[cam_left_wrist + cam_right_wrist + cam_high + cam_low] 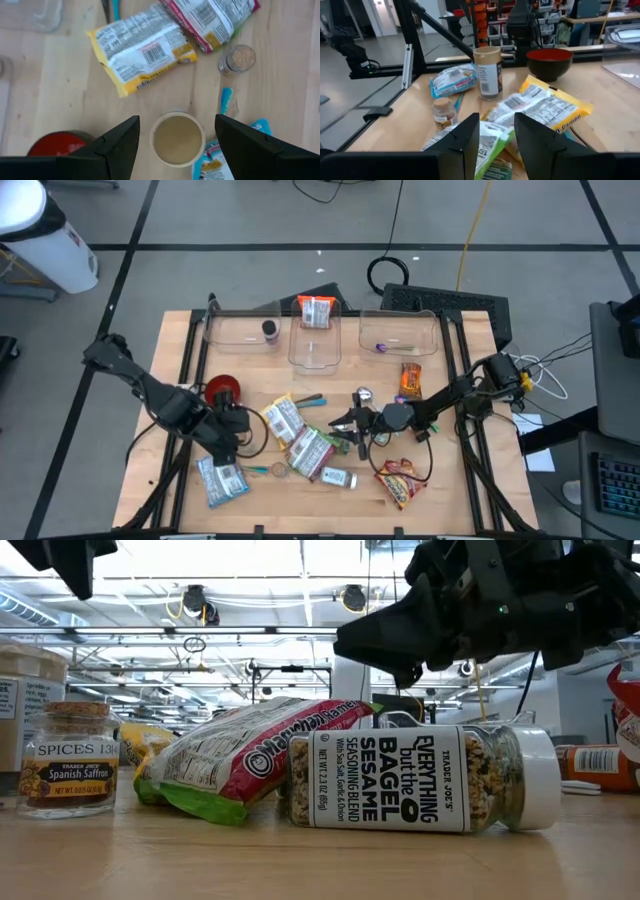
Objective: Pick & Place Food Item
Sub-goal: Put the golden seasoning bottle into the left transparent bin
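Hovering above tan-lidded jar (177, 138), left pincer (176, 145) wide, jar between fingers.

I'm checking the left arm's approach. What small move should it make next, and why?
Probably lower straight down. The left gripper is open, and the tan-lidded jar stands upright, centred between its fingers below, near the red bowl. Descending would put the fingers around it before closing.

left arm (150, 390) black, jointed | right arm (450, 395) black, cabled, yellow tag
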`<state>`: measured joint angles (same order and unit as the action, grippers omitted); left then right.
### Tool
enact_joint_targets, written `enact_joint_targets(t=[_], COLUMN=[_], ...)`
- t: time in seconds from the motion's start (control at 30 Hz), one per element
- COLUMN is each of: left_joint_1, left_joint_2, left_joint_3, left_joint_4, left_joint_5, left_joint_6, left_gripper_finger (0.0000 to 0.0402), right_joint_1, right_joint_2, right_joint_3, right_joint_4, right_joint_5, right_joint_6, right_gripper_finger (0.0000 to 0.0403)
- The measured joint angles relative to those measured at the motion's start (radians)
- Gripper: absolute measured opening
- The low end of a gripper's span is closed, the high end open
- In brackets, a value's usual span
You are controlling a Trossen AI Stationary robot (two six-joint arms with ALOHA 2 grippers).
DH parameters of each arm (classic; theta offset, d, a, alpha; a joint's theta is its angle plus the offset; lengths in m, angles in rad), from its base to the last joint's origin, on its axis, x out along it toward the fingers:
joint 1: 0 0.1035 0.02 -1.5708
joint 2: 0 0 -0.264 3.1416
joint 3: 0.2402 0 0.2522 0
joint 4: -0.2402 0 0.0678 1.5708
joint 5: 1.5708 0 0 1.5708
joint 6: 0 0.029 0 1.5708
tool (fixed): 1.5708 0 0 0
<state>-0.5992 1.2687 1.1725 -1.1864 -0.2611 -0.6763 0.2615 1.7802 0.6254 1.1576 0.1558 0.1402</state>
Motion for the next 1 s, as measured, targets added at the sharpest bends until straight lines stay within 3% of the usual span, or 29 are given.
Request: enact_joint_targets(t=[0.5, 1.0], left_joint_1=[0.003, 0.036], left_joint_2=[0.006, 0.006], left_joint_3=[0.0, 0.0], left_joint_4=[0.004, -0.052], left_joint_5=[0.008, 0.079], left_joint_6=[-0.029, -0.019], left_gripper_finger=[0.0266, 0.0269], right_joint_1=[0.0, 0.0], right_joint_2=[0.0, 0.0], right_joint_3=[0.0, 0.0], right_joint_4=[-0.052, -0.058], right_joint_5=[0.0, 0.0], right_joint_6=[0.021, 0.024], right_gripper_finger=[0.0114, 0.0114])
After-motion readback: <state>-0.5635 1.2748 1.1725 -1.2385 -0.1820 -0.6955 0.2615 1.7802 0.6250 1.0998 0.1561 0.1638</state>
